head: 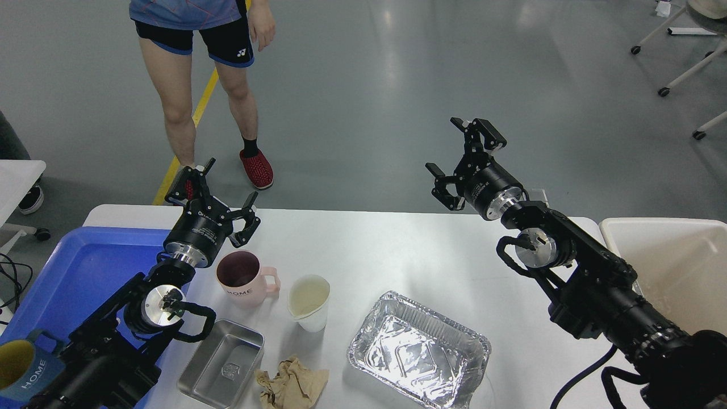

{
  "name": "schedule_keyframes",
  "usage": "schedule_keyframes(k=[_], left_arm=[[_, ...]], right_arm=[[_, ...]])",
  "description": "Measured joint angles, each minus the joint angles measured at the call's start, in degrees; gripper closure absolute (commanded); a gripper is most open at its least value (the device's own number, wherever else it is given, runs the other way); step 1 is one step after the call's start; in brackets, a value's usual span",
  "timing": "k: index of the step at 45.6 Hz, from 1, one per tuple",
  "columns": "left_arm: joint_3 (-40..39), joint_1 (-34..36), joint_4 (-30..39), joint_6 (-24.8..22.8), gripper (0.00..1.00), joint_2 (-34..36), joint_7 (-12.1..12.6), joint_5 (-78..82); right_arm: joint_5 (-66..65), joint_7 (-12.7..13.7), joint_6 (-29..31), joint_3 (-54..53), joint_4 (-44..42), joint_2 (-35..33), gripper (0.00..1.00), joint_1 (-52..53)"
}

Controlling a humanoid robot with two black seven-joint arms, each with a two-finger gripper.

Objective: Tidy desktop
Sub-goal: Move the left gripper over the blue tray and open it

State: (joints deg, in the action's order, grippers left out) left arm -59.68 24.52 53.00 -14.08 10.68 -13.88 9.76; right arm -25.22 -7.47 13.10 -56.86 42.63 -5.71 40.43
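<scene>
Desktop [397, 250] beneath both raised tools.

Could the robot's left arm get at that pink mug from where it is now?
Probably yes. The left gripper hangs open just beyond the pink mug, nothing lies between them, and the mug's top is uncovered.

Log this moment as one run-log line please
left gripper open, empty | right gripper open, empty | desktop: pink mug, white cup, foil tray, crumpled paper
</scene>
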Motion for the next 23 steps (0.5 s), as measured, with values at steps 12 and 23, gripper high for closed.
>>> schedule_keyframes(k=[12,23], left_arm=[[0.1,0.1,0.0,0.0,0.03,-0.7,-0.2,0.0],[-1.1,0.3,-1.0,1.4,0.03,-1.4,-0.2,-1.6]], right_arm=[[0.0,0.0,0.0,0.0,0.0,0.0,0.0,-0.1],[0.0,0.0,0.0,0.0,0.1,-0.1,0.0,-0.4]])
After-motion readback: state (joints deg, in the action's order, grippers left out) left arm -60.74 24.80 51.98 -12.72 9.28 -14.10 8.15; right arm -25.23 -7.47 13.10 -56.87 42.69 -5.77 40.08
